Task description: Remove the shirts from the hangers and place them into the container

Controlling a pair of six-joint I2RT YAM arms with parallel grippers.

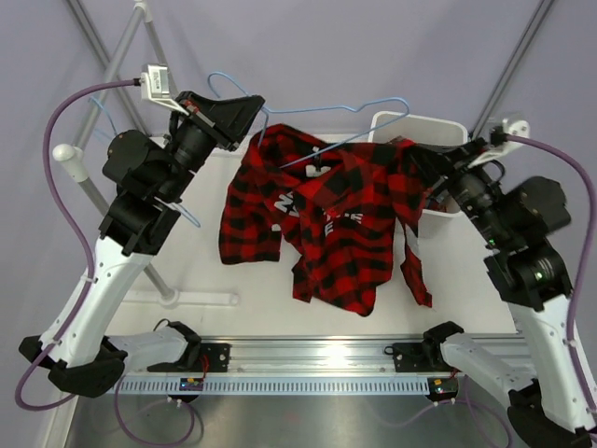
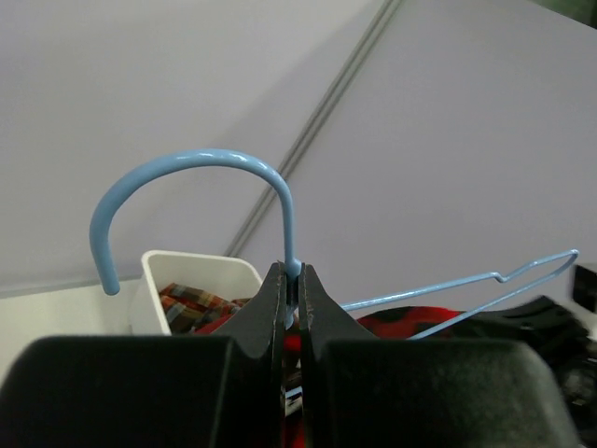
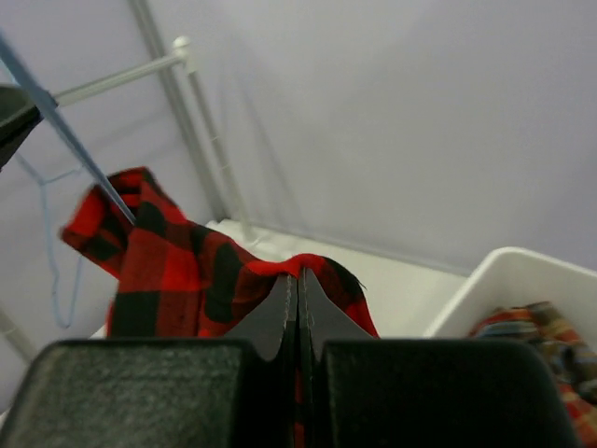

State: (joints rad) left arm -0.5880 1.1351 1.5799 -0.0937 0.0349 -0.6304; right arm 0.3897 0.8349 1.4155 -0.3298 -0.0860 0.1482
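Flannel shirt (image 1: 336, 224), red-black checked, sags crumpled below thin blue wire hanger (image 2: 205, 156).

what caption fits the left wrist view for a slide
Jaws shut on the light-blue hanger below its hook, container behind

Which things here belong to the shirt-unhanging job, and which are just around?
Job:
red-and-black shirt, pinched by the right gripper
light-blue hanger, gripped by the left gripper
white container
multicolour plaid shirt inside it

Just around:
rack pole
aluminium rail at the near edge
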